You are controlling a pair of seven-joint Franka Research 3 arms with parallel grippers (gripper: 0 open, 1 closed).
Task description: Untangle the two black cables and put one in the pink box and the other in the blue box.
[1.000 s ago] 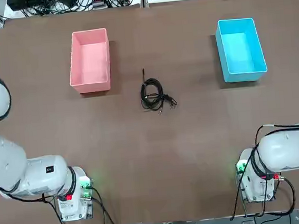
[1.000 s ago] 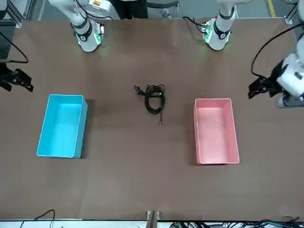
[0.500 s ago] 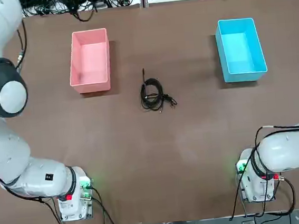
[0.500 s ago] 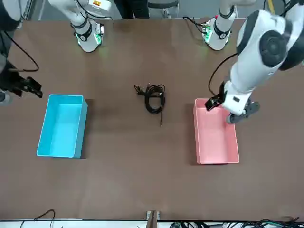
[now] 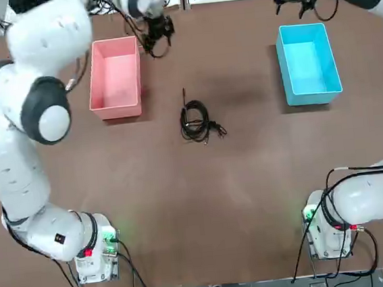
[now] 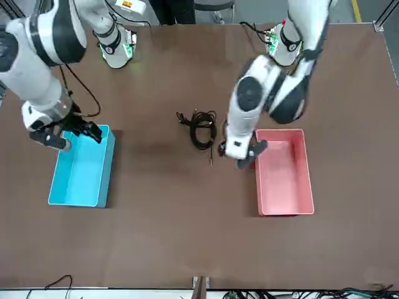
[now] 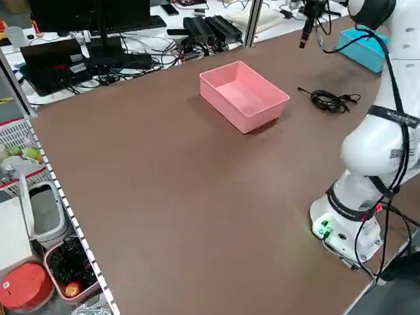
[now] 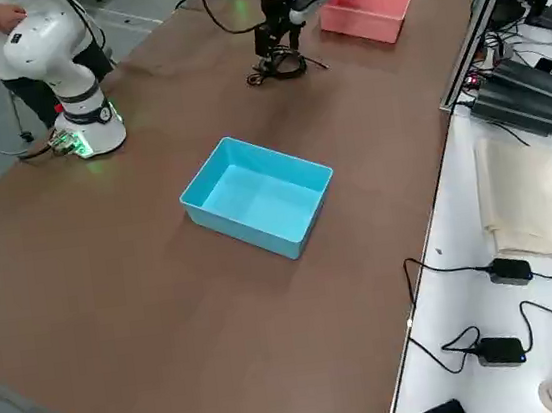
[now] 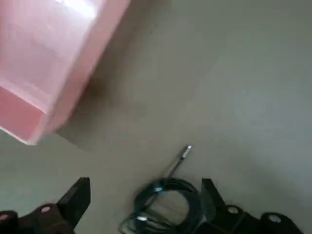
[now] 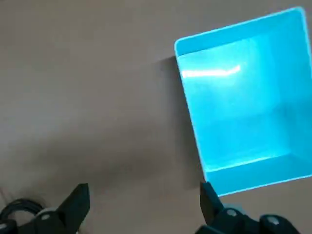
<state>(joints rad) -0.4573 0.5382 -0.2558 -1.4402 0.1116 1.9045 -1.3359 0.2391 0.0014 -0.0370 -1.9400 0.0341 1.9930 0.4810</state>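
"Grippers, both arms?"

"Left gripper (image 9: 146, 183) spread wide, holding nothing, raised between pink box (image 5: 116, 113) and cables. Right gripper (image 10: 144, 185) also spread and unloaded, up near blue box (image 5: 315, 98)."

"And the two black cables (image 5: 206, 123)?"

"On the table (image 5: 251, 199), between the boxes, in one looped bundle. Cannot tell where one cord ends and the other begins."

"What might spoil it?"

"A pinch across both cords: they would lift as one lump. Pulling on crossed loops could cinch them tighter. Plug ends might snag as a strand slides through. Both arms closing in on so small a pile could knock fingers."

"Materials?"

"Cords thin, black, probably rubbery; round coils, one straight tail with a slim metal-looking tip, stubby plugs opposite. Boxes shallow, oblong, smooth plastic, glossy inside, corners rounded. Tabletop brown, flat, matte from above; cords may skid if nudged."
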